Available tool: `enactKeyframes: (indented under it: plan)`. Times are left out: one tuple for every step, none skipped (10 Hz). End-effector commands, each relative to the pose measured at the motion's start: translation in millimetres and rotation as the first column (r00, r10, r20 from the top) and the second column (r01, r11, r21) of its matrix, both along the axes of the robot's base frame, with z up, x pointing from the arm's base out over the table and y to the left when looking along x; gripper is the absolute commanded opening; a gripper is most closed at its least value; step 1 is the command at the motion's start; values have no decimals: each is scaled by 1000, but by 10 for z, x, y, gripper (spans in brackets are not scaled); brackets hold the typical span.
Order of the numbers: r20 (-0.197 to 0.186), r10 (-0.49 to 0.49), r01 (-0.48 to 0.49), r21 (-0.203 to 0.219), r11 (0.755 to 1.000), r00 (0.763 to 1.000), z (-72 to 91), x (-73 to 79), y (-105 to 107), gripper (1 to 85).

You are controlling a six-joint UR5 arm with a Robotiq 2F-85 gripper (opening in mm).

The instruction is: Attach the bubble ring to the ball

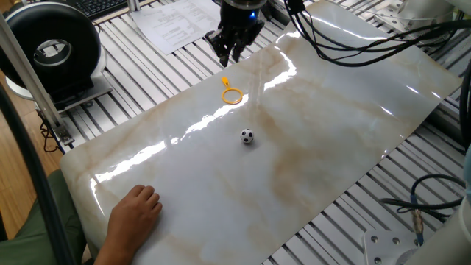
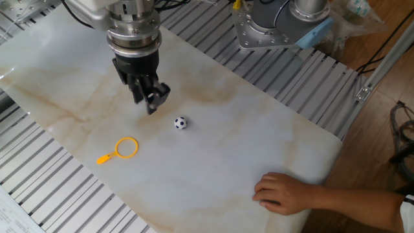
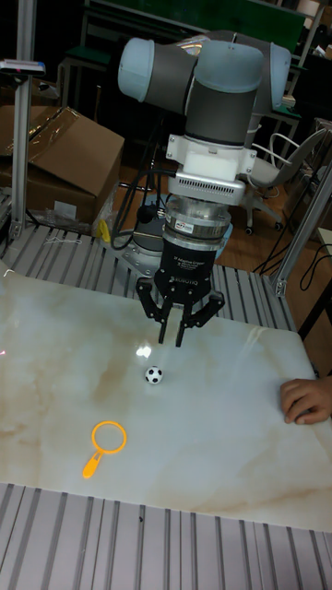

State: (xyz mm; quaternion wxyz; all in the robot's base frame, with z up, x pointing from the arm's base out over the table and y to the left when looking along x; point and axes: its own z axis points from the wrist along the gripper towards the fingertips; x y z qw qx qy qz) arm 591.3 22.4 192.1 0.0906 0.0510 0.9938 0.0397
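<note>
arm: upper part cut off by top edge in both fixed views
person's hand: wrist runs out at bottom left edge
gripper: finger gap too small to tell
printed sheet: text too small, top cut off

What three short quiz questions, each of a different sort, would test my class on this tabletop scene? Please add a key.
1. True or false: the bubble ring already encircles the ball.
2. Multiple choice: the gripper is A) holding the ring, B) holding the ball, C) above the table, holding nothing.
3. Fill in: a person's ____ rests on the marble sheet.

Key: 1 false, they lie apart; 2 C; 3 hand.
</note>
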Motion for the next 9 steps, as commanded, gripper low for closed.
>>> enactKeyframes:
  plan:
    - [34,10,-10,3,1000,999,-31,42,-34,13]
    - [40,40,-40,-6,999,998,-90,7,-100,13]
    - [30,54,-54,9,999,998,-118,-38,-94,13]
    - [26,61,-62,10,998,998,-154,-72,-109,13]
    - [32,54,-55,47,997,998,-196,-93,-40,13]
    - [48,51,-54,69,996,998,-232,-88,-17,13]
    - [42,59,-62,80,995,997,-221,-113,-29,13]
    - [38,69,-72,87,994,997,-213,-127,-37,13]
    - [45,75,-79,96,992,996,-218,-122,-18,13]
